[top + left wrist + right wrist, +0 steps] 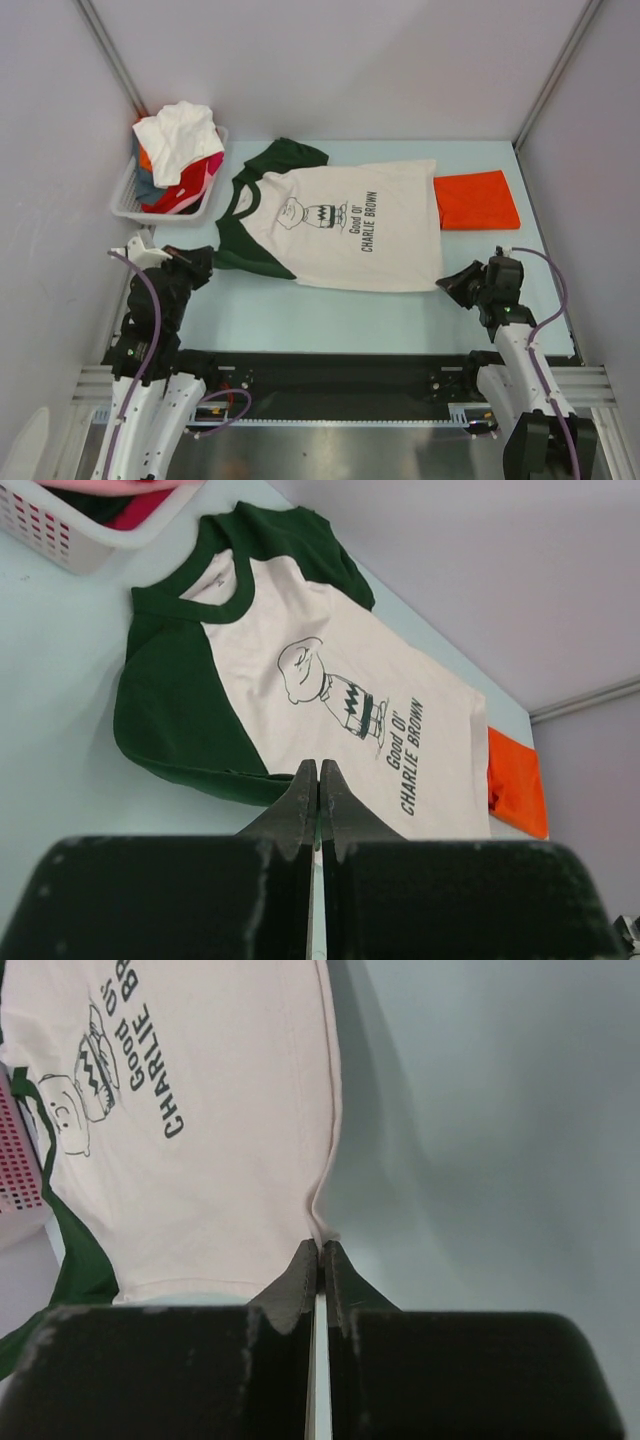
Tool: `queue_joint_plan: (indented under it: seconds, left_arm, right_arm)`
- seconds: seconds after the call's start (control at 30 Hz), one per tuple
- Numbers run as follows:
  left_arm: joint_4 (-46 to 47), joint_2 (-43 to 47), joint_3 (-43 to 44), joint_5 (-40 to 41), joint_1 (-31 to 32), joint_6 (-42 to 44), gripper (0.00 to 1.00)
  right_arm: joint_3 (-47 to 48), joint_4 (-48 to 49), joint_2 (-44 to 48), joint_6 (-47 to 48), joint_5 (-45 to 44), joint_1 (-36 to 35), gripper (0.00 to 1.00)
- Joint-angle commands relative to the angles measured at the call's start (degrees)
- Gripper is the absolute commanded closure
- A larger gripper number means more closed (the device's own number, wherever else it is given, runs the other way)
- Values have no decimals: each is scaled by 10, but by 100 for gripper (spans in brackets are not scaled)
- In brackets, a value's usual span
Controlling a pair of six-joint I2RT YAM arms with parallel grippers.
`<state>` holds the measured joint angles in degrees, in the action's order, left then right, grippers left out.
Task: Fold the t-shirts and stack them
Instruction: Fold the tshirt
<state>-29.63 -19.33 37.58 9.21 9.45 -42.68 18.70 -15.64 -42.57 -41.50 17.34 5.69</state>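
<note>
Smoothly spread, soft cream shirt (340, 225) is held up at its near edge; left fingers (296, 808) and right fingers (298, 1285) pressed together.

the cream-and-green t-shirt (350, 240) is soft matt cloth. the white slotted basket (45, 525) is plastic; the pale blue table (330, 315) looks smooth.

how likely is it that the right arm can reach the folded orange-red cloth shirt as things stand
Likely yes: the folded orange-red cloth shirt lies flat just beyond the right gripper, with only bare table between. The cream printed shirt's hem meets its left edge.
</note>
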Motion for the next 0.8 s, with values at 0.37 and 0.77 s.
queue_joint_plan:
  seconds: [0.37, 0.77]
  left_arm:
    - [148, -182, 52, -7, -3, -21, 100]
    - [252, -394, 169, 28, -4, -33, 100]
  right_arm:
    - [113, 70, -167, 0, -74, -26, 100]
    - [240, 114, -327, -19, -108, -17, 100]
